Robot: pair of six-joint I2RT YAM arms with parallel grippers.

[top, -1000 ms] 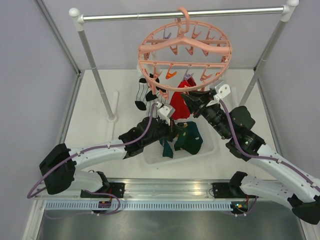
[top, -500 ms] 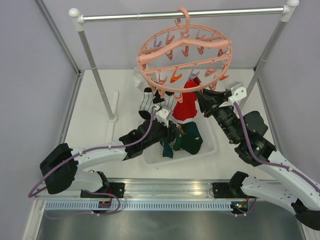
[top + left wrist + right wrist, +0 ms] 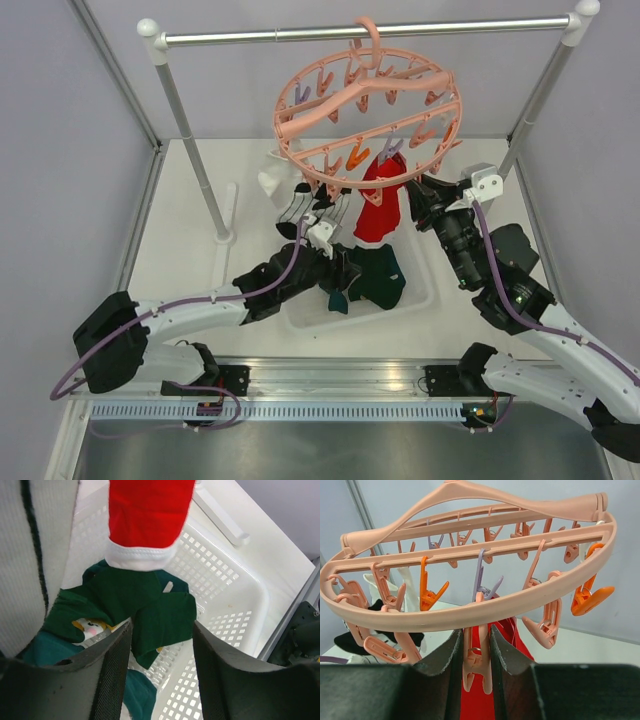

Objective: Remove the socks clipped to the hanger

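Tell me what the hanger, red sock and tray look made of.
The hanger: smooth moulded plastic, salmon-pink, slight sheen. The red sock: soft matte knit fabric, going by its stitched white cuff and limp hang. The tray: glossy white rigid plastic, probably, with a moulded grid of holes.

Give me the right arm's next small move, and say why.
Probably keep the right end effector's hold a moment, then open it and let go of the pink clip. Its fingers press both sides of that clip, yet the red sock hangs from the purple clip beside it. The sock's cuff is above the white tray, so once the purple clip opens it should drop in.
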